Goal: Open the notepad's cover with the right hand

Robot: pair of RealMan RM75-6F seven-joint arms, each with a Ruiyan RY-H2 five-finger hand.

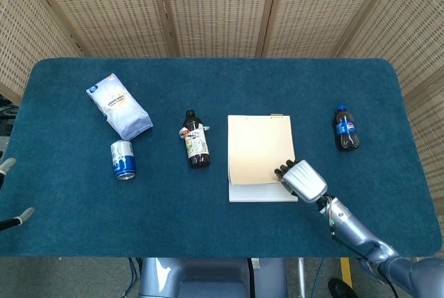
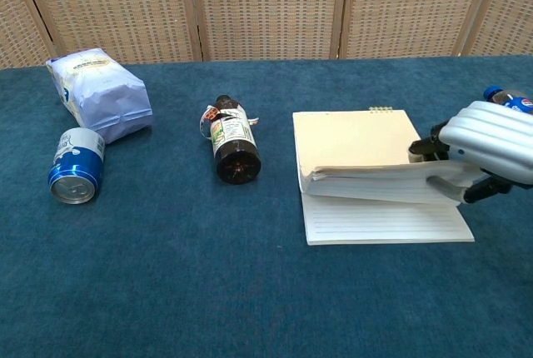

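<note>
The right hand [image 2: 483,154] pinches the near right corner of the notepad [image 1: 260,152], which lies at the table's [image 1: 208,222] centre-right. It lifts the cover [image 2: 358,146] along with a wad of pages, baring a lined sheet [image 2: 383,223]. The risk, I judge: turning those pages over too, or the stack slipping free. The cola bottle [image 1: 345,129] just beyond could get knocked.

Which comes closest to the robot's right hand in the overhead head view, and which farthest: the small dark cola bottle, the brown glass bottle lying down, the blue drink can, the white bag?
From the right hand:
1. Small dark cola bottle, just beyond it toward the table's right edge.
2. Brown glass bottle, across the cream notepad, to the left.
3. Blue drink can, further left.
4. White bag, far left, toward the back.
</note>
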